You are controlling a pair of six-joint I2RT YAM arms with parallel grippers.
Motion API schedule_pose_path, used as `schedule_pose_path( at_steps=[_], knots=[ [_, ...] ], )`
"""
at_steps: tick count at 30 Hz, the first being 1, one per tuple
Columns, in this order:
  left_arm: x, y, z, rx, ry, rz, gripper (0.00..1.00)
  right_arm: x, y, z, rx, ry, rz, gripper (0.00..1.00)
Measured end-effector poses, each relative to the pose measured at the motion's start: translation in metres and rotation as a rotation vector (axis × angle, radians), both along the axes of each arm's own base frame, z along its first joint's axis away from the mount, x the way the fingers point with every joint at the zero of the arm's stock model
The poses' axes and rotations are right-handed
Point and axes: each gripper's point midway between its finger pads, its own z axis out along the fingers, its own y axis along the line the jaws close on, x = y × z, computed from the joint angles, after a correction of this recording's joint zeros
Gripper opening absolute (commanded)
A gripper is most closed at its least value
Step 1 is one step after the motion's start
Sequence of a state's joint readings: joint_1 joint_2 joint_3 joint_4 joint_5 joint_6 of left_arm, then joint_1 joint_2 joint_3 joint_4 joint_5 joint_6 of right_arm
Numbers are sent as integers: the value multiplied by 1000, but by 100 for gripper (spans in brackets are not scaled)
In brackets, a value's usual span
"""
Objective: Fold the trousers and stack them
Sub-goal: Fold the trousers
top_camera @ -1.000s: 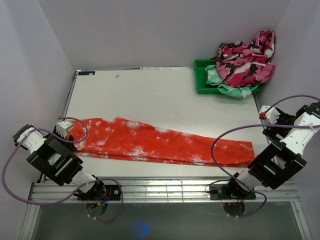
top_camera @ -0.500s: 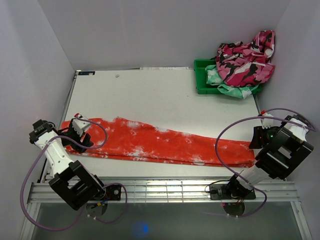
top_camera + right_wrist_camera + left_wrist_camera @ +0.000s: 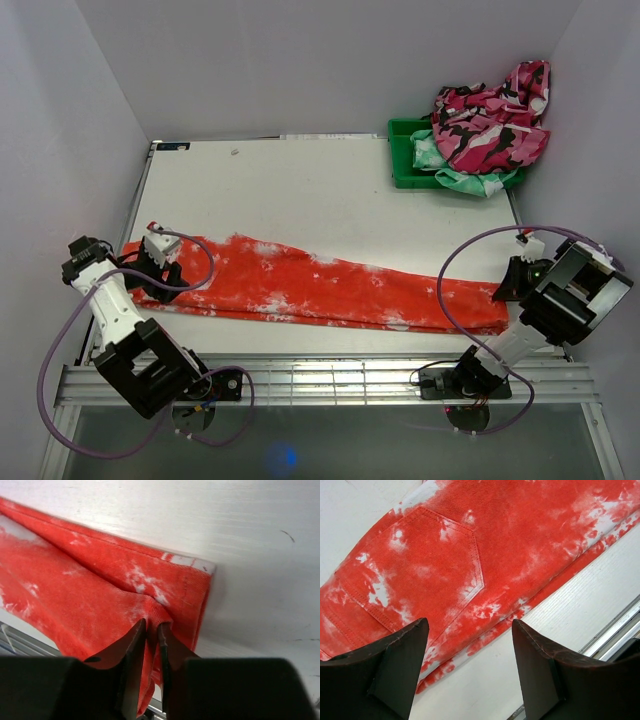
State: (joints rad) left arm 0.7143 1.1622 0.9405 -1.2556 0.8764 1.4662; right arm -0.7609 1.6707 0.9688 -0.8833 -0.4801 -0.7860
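The trousers (image 3: 320,285) are red-orange with white splotches and lie folded lengthwise across the near part of the white table (image 3: 300,190). My left gripper (image 3: 158,268) hovers open over the waist end, above a back pocket (image 3: 420,570) and the near folded edge, with nothing between its fingers (image 3: 395,670). At the leg-hem end on the right, my right gripper (image 3: 507,290) is shut on a pinched ridge of the trousers' cloth (image 3: 152,612), which bunches up between the two fingertips (image 3: 132,645).
A green bin (image 3: 415,155) stands at the table's far right corner. A pink, black and white camouflage garment (image 3: 490,120) is heaped on it, over a mint-green and white garment (image 3: 470,180). A slatted metal rail (image 3: 320,375) runs along the near edge.
My right gripper came down onto the hem end and closed on a fold of cloth. My left arm swung in over the waist end and stayed open.
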Motion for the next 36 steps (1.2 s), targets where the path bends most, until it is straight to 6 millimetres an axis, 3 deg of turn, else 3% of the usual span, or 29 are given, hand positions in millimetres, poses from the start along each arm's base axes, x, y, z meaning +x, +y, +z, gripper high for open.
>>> schedule_pose_path(
  at_steps=[5,12,15,17,20,21,23,26,31,36],
  knots=[
    [3,2,-4,-22,21,17,79,10,9,22,65,-55,10,8],
    [7,5,-4,-19,13,29,79,36,10,88,17,-302,113,8],
    [9,6,-3,-16,8,33,79,34,12,95,-16,-351,169,8],
    [10,6,-3,-17,8,34,79,30,13,86,-34,-357,208,12],
    [11,5,-4,-21,10,36,79,15,12,55,-67,-295,242,44],
    [12,5,-4,-22,12,34,79,7,12,44,-70,-259,251,67],
    [13,6,-5,-24,15,36,79,-6,12,25,-72,-194,264,76],
    [13,6,-6,-25,16,37,79,-15,1,14,-112,-147,257,76],
    [13,4,-6,-28,19,34,79,-16,-23,15,-216,-141,236,61],
    [13,4,-7,-37,26,45,79,-20,-22,16,-218,-125,233,60]
  ],
)
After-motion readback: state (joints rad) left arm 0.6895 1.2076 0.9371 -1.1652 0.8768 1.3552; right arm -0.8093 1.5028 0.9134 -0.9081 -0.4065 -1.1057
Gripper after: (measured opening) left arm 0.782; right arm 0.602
